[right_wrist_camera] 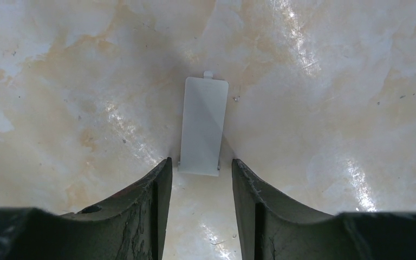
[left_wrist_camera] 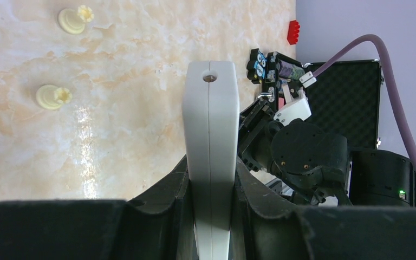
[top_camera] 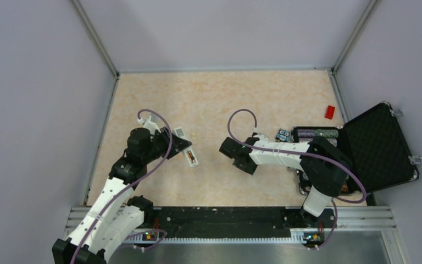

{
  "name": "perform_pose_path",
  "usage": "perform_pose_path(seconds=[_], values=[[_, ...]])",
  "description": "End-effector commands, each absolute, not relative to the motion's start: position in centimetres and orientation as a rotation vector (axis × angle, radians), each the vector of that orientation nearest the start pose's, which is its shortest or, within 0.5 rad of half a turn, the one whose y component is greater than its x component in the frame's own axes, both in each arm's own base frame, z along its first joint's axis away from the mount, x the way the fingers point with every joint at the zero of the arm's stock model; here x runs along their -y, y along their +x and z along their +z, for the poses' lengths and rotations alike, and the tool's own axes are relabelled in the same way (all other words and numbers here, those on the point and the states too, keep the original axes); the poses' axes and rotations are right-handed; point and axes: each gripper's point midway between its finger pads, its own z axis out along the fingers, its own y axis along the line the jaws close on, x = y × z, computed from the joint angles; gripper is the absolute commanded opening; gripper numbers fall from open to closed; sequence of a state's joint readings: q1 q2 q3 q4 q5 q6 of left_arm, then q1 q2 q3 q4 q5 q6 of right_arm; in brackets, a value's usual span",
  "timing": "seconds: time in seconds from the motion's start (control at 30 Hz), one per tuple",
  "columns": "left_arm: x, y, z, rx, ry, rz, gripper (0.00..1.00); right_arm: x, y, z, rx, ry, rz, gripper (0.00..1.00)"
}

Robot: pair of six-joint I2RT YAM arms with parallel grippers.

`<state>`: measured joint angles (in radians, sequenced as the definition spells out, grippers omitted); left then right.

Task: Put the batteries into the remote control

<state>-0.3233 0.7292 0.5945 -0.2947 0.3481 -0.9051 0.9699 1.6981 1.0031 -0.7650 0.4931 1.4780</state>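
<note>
Remote control: slim white plastic bar, smooth and matte, with a seam down its narrow edge and a small round hole near the far end.
Left gripper: black fingers pressed onto the remote's two broad faces, holding it recess side up above the table.
Remote's axis: in the top view it runs from far to near, slanting slightly right. The grey display end points away from the arm bases and the recess end points towards them.
Batteries: a thin copper-orange and black shape sitting in the recess at the remote's near end. It is too small to count them.
Right gripper: jaws spread, one tip on each side of the lid's near end, with a sliver of table showing on both sides.
Lid: thin flat white rectangle lying on the table, with a small tab on its far edge.
Table: glossy marbled top in cream and peach.
Cream lumps: two small ridged pieces, close beside the remote in the top view.
Black case: open at the right, lined with dimpled foam.
Room: pale lilac walls with metal corner posts.
</note>
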Motion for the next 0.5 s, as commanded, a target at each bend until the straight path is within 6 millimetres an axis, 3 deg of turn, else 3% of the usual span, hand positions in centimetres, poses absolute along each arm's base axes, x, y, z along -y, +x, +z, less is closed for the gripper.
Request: perform_pose_path(seconds=[0.0,0.33,0.47], values=[[17.2,23.1,21.4,-2.068,-0.327,-1.114,0.00,-21.5,21.1,-0.2,-2.553,0.723,-0.177,0.44],[16.9,23.0,21.2,-2.070,-0.332,-1.105,0.00,-22.0,20.8,-1.3,-2.626,0.674,-0.210,0.45],[16.8,22.9,21.3,-2.070,-0.333,-1.106,0.00,-22.1,20.4,-1.7,-2.663,0.666,-0.196,0.39]])
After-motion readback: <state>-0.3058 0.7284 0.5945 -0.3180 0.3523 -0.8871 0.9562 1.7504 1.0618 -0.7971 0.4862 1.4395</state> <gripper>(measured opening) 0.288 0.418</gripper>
